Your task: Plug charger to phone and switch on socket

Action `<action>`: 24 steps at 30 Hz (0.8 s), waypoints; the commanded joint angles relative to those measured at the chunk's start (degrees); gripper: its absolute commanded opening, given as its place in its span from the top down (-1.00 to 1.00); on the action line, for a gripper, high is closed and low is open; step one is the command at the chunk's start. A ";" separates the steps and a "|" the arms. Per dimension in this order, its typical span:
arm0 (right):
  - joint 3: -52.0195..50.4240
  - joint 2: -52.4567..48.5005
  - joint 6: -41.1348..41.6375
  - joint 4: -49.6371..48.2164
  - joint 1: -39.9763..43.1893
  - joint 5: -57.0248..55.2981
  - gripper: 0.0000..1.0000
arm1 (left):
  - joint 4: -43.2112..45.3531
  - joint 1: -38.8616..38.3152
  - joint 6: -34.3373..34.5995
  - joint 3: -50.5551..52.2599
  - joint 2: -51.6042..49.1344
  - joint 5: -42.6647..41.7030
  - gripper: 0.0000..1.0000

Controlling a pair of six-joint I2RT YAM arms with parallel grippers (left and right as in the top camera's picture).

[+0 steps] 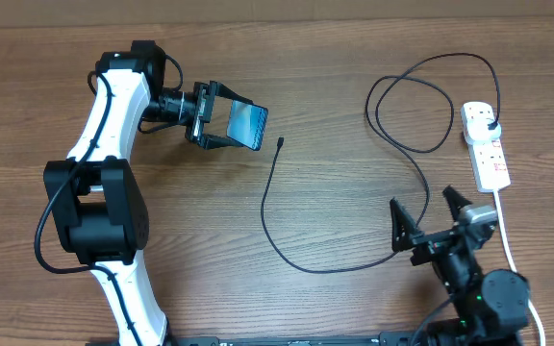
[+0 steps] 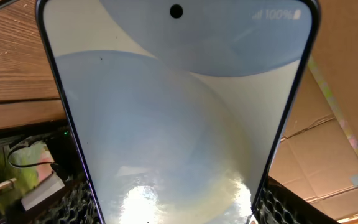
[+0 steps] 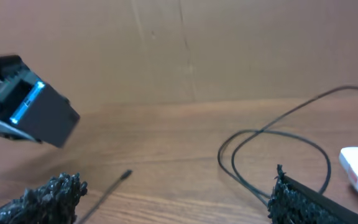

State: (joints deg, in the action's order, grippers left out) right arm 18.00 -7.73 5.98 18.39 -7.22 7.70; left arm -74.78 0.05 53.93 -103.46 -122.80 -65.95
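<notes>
Brown wood-grain table [image 1: 335, 106] is spread under both arms, and a plain cardboard wall [image 3: 185, 50] is seen behind it from the right wrist.

The jaws of the left gripper [image 1: 243, 123] are clamped on the phone [image 1: 249, 119], one finger along each long edge. The phone is held clear of the tabletop toward the far side, tilted, with its screen lit pale blue. In the left wrist view the screen fills the picture, with a camera dot and "100%" at its upper end. Cardboard boxes and some clutter are glimpsed past its edges.

The connector tip [image 1: 281, 142] of the charger [image 1: 267, 207] is laid on the wood just beside the phone, apart from it. From there the thin black cable is run toward the near edge, curved right and carried up through two loose loops. It ends at a white plug [image 1: 490, 123] seated at the far end of the socket [image 1: 489, 159].

The jaws of the right gripper [image 1: 428, 216] are spread apart with nothing between them, near the front edge. The cable is passed close by its left finger. The socket is laid at the right side, and its thick white cord [image 1: 510, 250] is trailed toward the near edge.
</notes>
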 commanded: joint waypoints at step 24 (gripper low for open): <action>59.43 -55.93 1.46 26.38 -0.11 32.76 -1.00 | 0.02 0.26 0.52 -1.68 0.33 -2.51 0.00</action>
State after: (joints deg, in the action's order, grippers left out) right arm 75.66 -62.57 6.24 46.48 -7.22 32.82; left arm -74.76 0.05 54.08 -103.50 -122.80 -65.98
